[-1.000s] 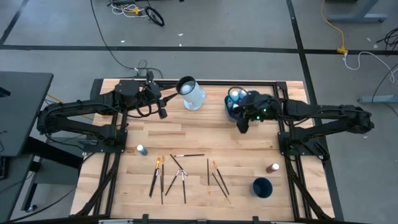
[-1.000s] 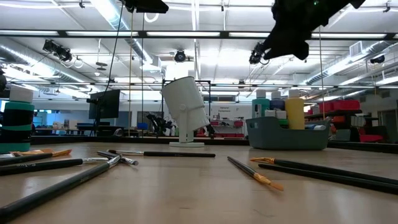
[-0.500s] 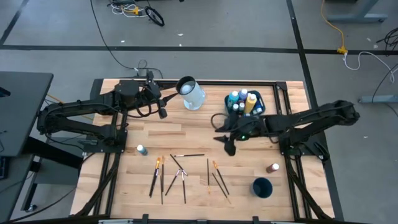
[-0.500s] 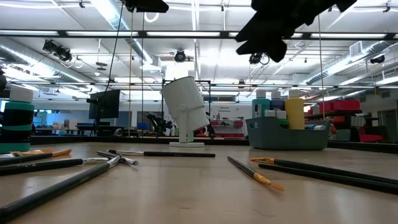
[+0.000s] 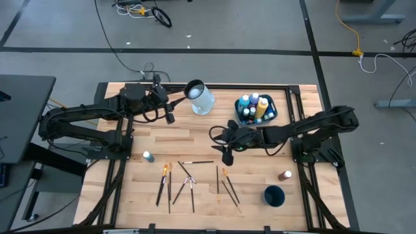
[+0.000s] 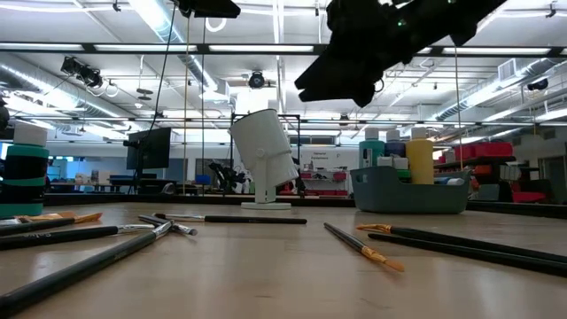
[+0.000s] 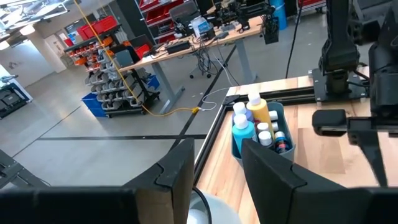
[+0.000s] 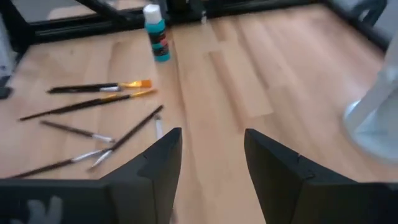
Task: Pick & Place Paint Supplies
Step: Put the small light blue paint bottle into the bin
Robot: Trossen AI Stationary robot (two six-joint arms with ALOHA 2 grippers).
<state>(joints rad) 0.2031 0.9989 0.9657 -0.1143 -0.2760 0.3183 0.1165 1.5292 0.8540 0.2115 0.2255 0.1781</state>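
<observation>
Right end effector (image 5: 225, 158), dark fingers spread and empty, hovers above thin paintbrushes (image 5: 193, 182) on wood-plank table (image 5: 195, 140).

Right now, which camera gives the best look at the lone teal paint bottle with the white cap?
The right wrist view: the teal white-capped paint bottle stands upright, unobstructed, beyond the brushes. The high view shows it tiny; the low view crops it at the frame edge; the left wrist view misses it.
</observation>
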